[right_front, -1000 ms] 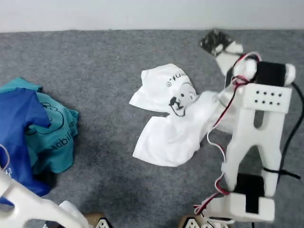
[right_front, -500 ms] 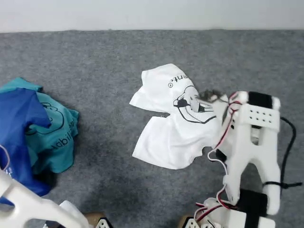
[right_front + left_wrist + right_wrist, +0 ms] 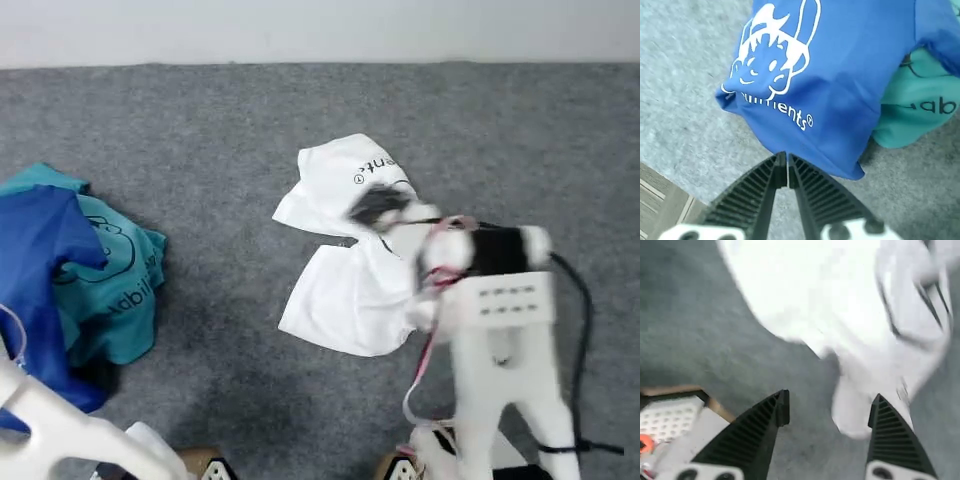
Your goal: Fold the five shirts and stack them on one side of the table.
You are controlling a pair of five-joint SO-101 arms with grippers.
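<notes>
The right hand [image 3: 829, 401] has swung in from the right of the white shirt [image 3: 340, 290] and hangs over it, jaws wide and empty. The shirt lies crumpled directly below, long axis running slantwise from back left to front right. The left hand [image 3: 788, 167], closed, is well apart from it.

The left hand [image 3: 788, 172] is hanging with jaws pressed together; the right hand [image 3: 829, 407] is hovering, jaws spread wide.
</notes>
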